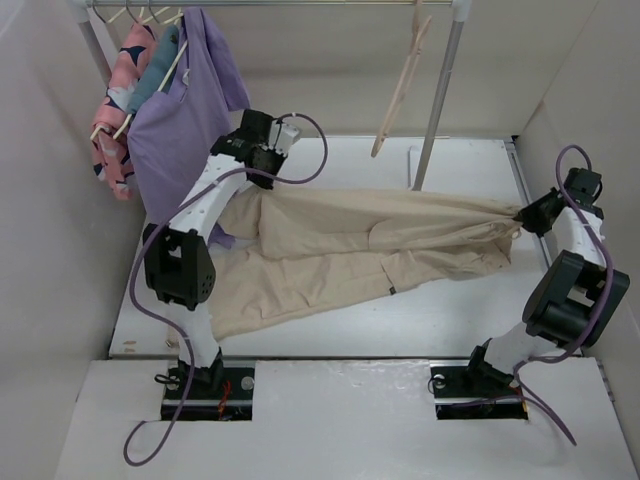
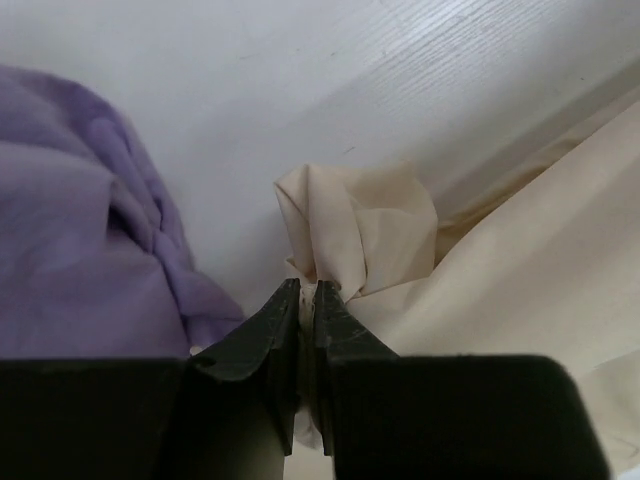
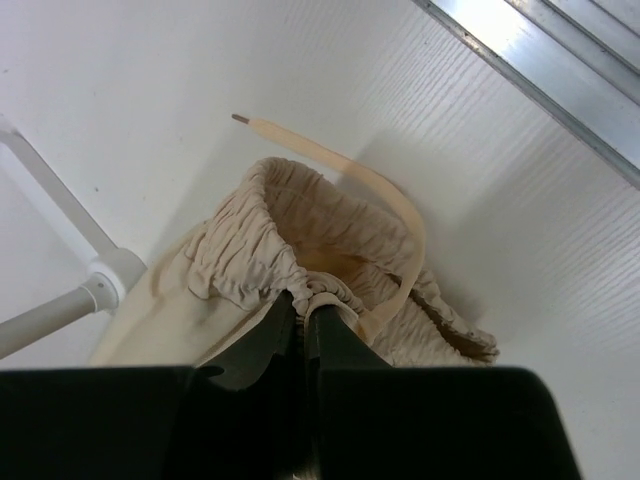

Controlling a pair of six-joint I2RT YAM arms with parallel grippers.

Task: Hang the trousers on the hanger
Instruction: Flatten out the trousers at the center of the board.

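Trousers (image 1: 370, 250) lie stretched across the worktop (image 1: 450, 320) btwn the two arms. Left claw (image 2: 306, 292) is pressed together on bunched cloth at the leg end, right beside the purple shirt (image 2: 80, 260). Right claw (image 3: 300, 305) nips the gathered waistband, drawstring (image 3: 380, 190) loose next to it. Gripping opposite ends keeps the cloth long & fairly flat, prob. so it can go over the crossbar. Hanger (image 1: 400, 90) hangs bare on the rail (image 1: 300, 4) at the back, well apart from the trousers.
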